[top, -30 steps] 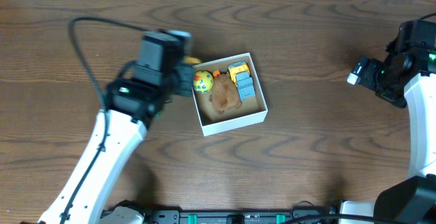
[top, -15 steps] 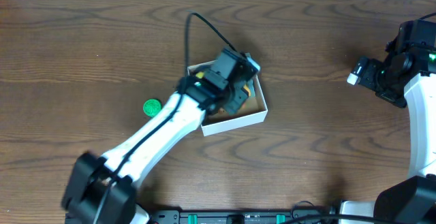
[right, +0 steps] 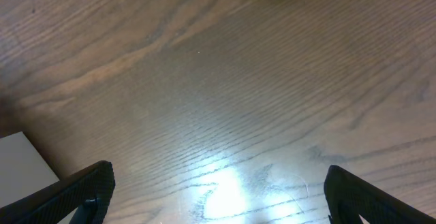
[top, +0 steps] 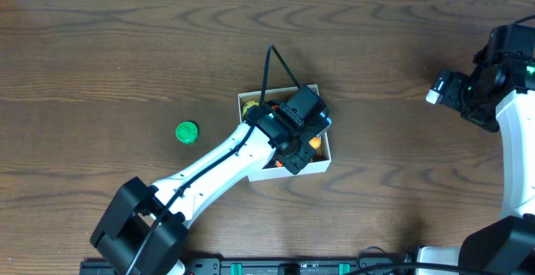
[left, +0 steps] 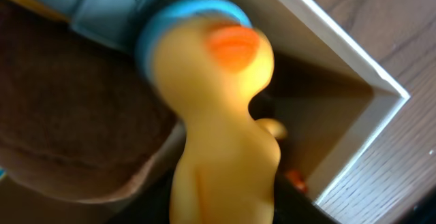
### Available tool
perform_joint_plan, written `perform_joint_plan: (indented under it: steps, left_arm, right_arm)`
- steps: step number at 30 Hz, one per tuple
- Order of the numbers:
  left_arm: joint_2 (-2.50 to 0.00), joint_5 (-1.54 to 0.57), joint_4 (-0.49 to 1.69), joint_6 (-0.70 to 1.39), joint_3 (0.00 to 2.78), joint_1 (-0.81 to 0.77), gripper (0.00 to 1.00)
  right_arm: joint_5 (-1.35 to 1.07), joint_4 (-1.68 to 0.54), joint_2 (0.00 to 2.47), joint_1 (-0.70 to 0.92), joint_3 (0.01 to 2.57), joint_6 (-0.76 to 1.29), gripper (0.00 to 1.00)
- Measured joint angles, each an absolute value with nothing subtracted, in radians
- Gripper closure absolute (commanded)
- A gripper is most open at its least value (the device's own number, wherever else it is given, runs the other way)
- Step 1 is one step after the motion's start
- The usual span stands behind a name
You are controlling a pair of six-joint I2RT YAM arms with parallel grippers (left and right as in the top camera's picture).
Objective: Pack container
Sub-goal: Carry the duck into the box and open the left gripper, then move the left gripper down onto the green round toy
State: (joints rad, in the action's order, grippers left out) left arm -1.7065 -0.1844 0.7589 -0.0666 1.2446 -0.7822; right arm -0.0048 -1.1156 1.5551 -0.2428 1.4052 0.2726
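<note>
Over the middle of the brown wooden table (top: 100, 58): small square cardboard container (top: 305, 171), white outer walls, plain brown inside. Already holds a brown plush toy (left: 75, 115) at 9 o'clock in the left wrist view and a grey-blue block (left: 109, 6) at 11 o'clock, plus a yellow toy (top: 249, 105) peeking out at the box's 10 o'clock corner in the overhead view. Entered from 7 o'clock by the left gripper (top: 303, 133), low over the 4 o'clock half of the box. Is opening to let go of a yellow rubber duck (left: 225, 129) with orange beak, hung just above the plush and close to an inner corner of the white wall. Fingers mostly hidden behind the duck, so the loosening grip is hard to see in the wrist view. Not yet set down, as far as can be told. Far out at 3 o'clock: right gripper (right: 218, 190) over bare wood, fingers spread wide, nothing between them. At 9 o'clock of the container, well apart: small round green disc (top: 186, 131) lying on the table, outside the box. Probably well past halfway: several toys packed, duck being released, green disc seemingly the one piece left to fetch.
</note>
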Motion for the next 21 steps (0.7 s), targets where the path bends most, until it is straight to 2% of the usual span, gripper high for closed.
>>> perform_joint_plan:
  steps: [1, 2, 10, 16, 21]
  left_arm:
    - [-1.707, -0.183, 0.759, -0.065, 1.245, -0.781, 0.33]
    - [-1.707, -0.179, 0.759, -0.06, 1.245, -0.779, 0.29]
    - [-1.682, -0.142, 0.764, -0.052, 1.245, -0.759, 0.26]
    - [-1.504, -0.051, 0.789, -0.049, 1.252, -0.665, 0.12]
    - [-1.369, 0.026, 0.82, -0.029, 1.278, -0.476, 0.03]
  right_arm:
    - [-0.005, -1.116, 1.555, -0.243, 1.405, 0.273, 0.01]
    - [-0.005, -1.116, 1.555, -0.243, 1.405, 0.273, 0.01]
    - [-0.004, -1.117, 1.555, -0.243, 1.405, 0.272, 0.01]
    - [-0.004, -1.117, 1.555, -0.243, 1.405, 0.27, 0.01]
    - [-0.004, -1.117, 1.555, -0.243, 1.405, 0.269, 0.01]
